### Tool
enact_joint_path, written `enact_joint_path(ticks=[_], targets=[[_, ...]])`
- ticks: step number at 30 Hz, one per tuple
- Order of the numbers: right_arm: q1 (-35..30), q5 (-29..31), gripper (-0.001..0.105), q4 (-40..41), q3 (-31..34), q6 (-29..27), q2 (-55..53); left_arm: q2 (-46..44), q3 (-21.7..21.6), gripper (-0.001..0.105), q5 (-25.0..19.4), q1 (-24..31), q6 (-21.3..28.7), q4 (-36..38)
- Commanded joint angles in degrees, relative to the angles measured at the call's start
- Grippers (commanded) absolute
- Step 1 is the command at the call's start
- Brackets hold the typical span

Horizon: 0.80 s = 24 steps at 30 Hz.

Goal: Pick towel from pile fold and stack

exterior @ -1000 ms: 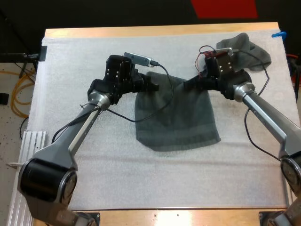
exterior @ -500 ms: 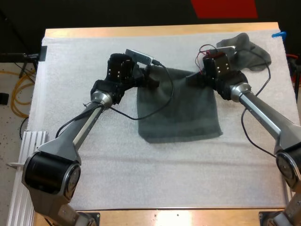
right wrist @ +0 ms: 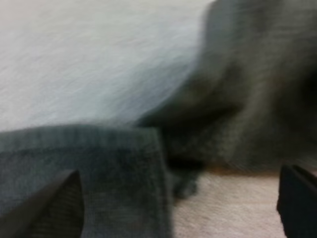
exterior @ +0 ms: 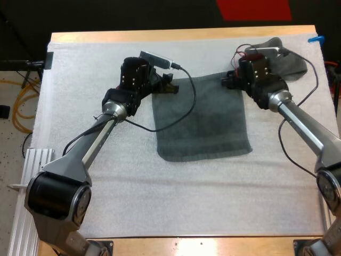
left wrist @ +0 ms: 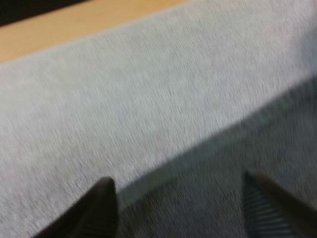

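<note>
Dark grey-green flat towel [exterior: 202, 120] lies spread as one layer mid white mat [exterior: 80, 69], near edge toward the robot, far edge toward the back of the bench [exterior: 160, 36]. Left gripper [exterior: 166, 88] sits at the towel's far left corner, right gripper [exterior: 229, 81] at the far right corner. One arm per corner makes sense, as that spacing let the arms lay the far edge straight for a clean fold.

In the left wrist view the jaws stand wide apart over the towel's edge, gripping nothing. In the right wrist view the jaws are also wide apart, with the hemmed corner lying flat below them, not pinched.

Crumpled towel [exterior: 290, 61] sits heaped at the far right of the mat, just behind the right gripper and off the flat one, so the pile stays clear of the folding area.

Judgement: the towel is laid out and the fold not yet made. Both corners have just been let go, and the grippers likely draw away next. No folded stack seen.
</note>
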Motion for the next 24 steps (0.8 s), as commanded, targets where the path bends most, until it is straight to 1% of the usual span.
enact_joint_path(ticks=[1,4,7,13,16,21,24], targets=[[-0.1,1.1,0.072,0.5,-1.3,-0.1,-2.3,-1.3,-1.2,0.059,-1.1,0.1,0.2,-0.6],[-0.1,0.8,0.067,2.1,-2.0,-1.5,-5.2,-3.7,-2.3,0.059,-1.1,0.1,0.2,2.1],[-0.1,-0.1,0.066,3.4,-1.9,-2.5,-8.5,-6.8,-2.4,0.059,-1.1,0.1,0.2,5.1],[-0.1,-3.9,0.066,11.7,-1.9,-2.7,-17.5,-16.2,-2.4,0.059,-1.1,0.1,0.4,18.1],[-0.1,-6.4,0.066,16.1,-1.9,-2.4,-21.4,-20.4,-2.4,0.059,-1.1,0.1,0.6,23.3],[-0.1,-8.0,0.066,24.3,-1.9,-2.3,-27.0,-27.6,-2.4,0.059,-1.1,0.1,0.6,31.9],[-0.1,-9.0,0.066,29.3,-1.8,-1.4,-30.2,-31.8,-2.2,0.059,-1.1,0.1,0.6,37.2]])
